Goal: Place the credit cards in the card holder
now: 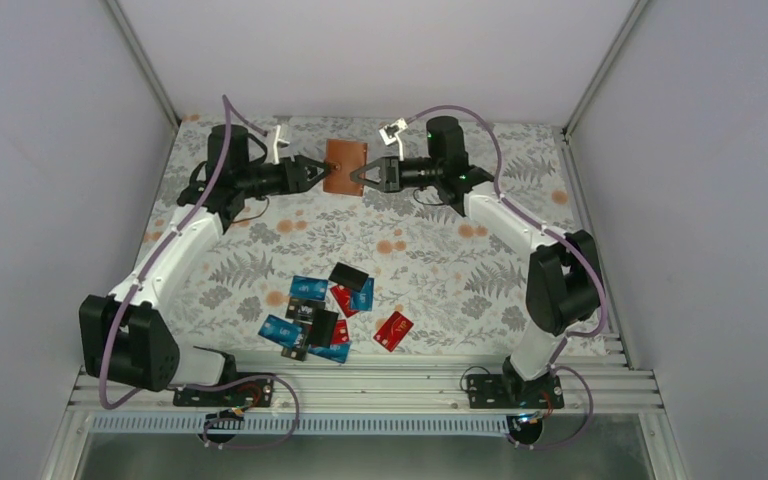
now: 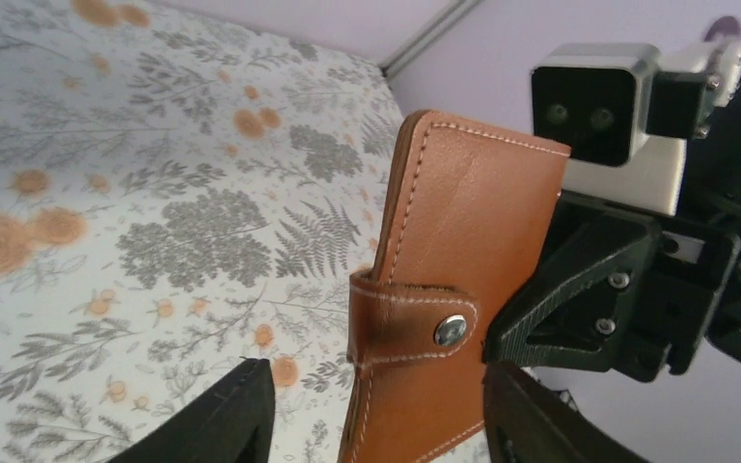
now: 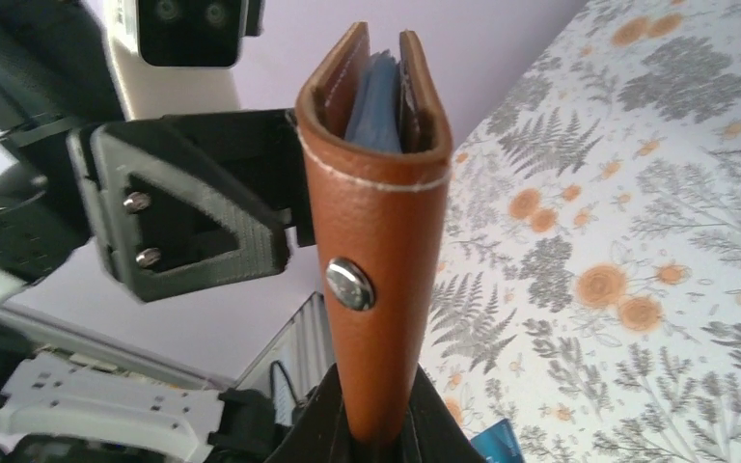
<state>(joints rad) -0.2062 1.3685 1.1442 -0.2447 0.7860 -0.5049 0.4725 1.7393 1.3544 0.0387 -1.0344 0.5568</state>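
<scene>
Brown leather card holder (image 1: pixel 345 166) at far middle of worktop (image 1: pixel 440 270), right gripper (image 1: pixel 365 175) jaws clamped on its right edge, left gripper (image 1: pixel 318 172) jaws parted around its left edge, roughly eleven credit cards (image 1: pixel 322 312) heaped near, overlapping.

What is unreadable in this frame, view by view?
1. Right wrist: pockets of the holder; only its edge shows, so the bluish layer inside may be sleeve or card.
2. Top: the cards overlap; count and print too small.
3. Left wrist: left gripper jaws flank the holder, tips cut by the bottom edge; contact unclear.
4. Right wrist: right gripper hold on it runs off the bottom edge.
</scene>
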